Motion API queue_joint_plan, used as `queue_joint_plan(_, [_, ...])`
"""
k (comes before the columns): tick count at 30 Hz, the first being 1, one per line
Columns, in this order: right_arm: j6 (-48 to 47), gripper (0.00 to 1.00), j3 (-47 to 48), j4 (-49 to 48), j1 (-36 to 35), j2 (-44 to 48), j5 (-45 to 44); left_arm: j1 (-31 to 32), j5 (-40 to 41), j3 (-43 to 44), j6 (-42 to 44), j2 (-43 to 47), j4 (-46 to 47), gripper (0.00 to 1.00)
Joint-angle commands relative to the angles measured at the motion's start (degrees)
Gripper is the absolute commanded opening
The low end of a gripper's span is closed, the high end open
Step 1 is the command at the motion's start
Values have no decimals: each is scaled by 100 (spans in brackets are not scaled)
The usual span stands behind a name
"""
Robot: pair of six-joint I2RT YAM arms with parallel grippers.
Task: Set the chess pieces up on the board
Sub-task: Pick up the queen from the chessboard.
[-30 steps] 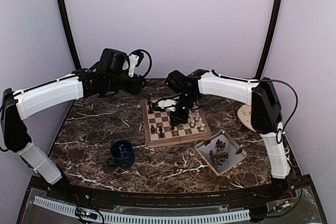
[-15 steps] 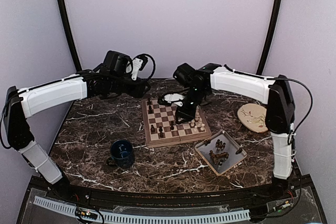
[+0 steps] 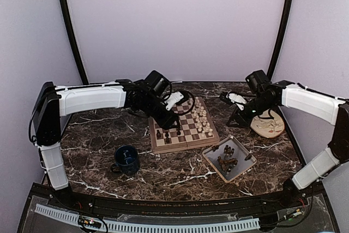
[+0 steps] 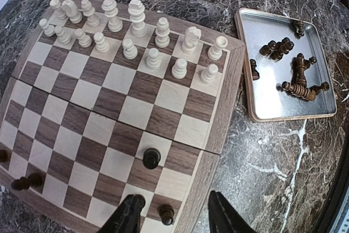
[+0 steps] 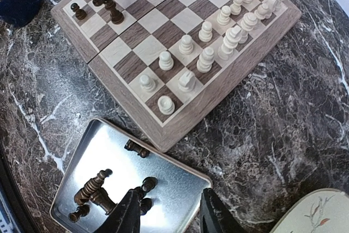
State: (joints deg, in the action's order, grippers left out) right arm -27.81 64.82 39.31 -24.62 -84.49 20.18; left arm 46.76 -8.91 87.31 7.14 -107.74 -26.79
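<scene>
The board (image 3: 182,147) lies mid-table. Cream-white chess pieces (image 3: 202,119) fill its right two rows, and a few dark ones (image 3: 166,133) stand on its left side. My left gripper (image 3: 170,117) hovers open over the board's left edge. In the left wrist view its jaws (image 4: 174,211) stand wide apart above a dark pawn (image 4: 166,214) without touching it, and another dark pawn (image 4: 151,158) stands ahead. My right gripper (image 3: 237,117) hangs open and empty right of the board. In the right wrist view it (image 5: 170,205) is above the corner of the tray (image 5: 109,145) holding dark pieces (image 5: 92,189).
The grey tray (image 3: 217,146) with several dark pieces (image 3: 226,162) sits at the front right of the board. A blue mug (image 3: 126,159) stands at the front left. A round beige plate (image 3: 267,124) lies at the right, under the right arm.
The right arm has left the board and swung right toward the tray and plate, opening its gripper. The left arm has swung in over the board's left side.
</scene>
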Motion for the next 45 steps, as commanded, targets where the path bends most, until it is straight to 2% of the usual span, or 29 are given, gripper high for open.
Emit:
queue_joint_plan(1, [55,39,-960,-1140,290,883,607,36,-340,648,189,-369,-757,45])
queue_joint_plan(7, [125,43,-1449,-1544,728,1351,774,103,-324,1245,145,-829,-1186,45])
queue_joint_plan(15, [-4,43,-1470,-1459,776,1221,941,166,148,1643,30,-1260,-1297,44])
queue_joint_plan(22, [-80,43,-1523,-1447,774,1211,937,166,547,1921,32,-1551,-1469,36])
queue_joint_plan(28, [-131,43,-1513,-1409,777,1141,974,166,431,1952,42,-1685,-1491,27])
queue_joint_plan(35, [-174,42,-1481,-1346,770,1050,1005,166,384,1982,33,-1749,-1479,22])
queue_joint_plan(45, [-184,42,-1480,-1329,769,1040,983,158,396,2119,37,-1757,-1581,8])
